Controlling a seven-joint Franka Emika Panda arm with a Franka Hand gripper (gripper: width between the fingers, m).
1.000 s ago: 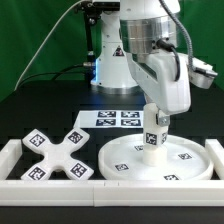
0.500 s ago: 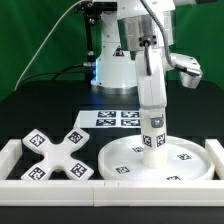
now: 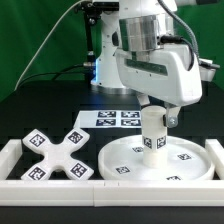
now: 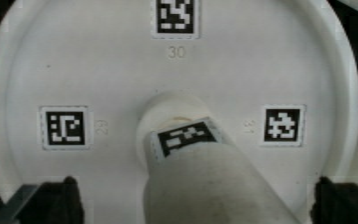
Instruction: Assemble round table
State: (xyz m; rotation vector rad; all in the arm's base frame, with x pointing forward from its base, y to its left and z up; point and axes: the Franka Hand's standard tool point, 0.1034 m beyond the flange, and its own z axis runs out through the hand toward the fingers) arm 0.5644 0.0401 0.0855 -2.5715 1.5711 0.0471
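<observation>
Now the round disc (image 3: 122, 152) lies flat on the surface (image 3: 45, 112), the leg (image 3: 152, 132) stands upright at its centre, and my hand (image 4: 194, 195) straddles it with fingers (image 4: 51, 196) apart, so I judge I'm screwing it in: next, close and twist

Exterior view: bright, even overhead light. The white disc (image 3: 155, 168) and cross base (image 3: 55, 152) are nearly blown out, and the black table (image 3: 40, 110) swallows light. A faint soft shadow lies on the disc beside the leg (image 3: 152, 130), and a bluish glow sits at the foot of the arm (image 3: 150, 60), left of centre in the upper half of the frame. The picture is coarse, and the tags read as blotches. Wrist view: the disc is evenly lit at the centre and falls to black in the corners; a grey shadow hugs the leg, whose sides go soft so near the lens, while the disc's tags stay fairly crisp.
</observation>
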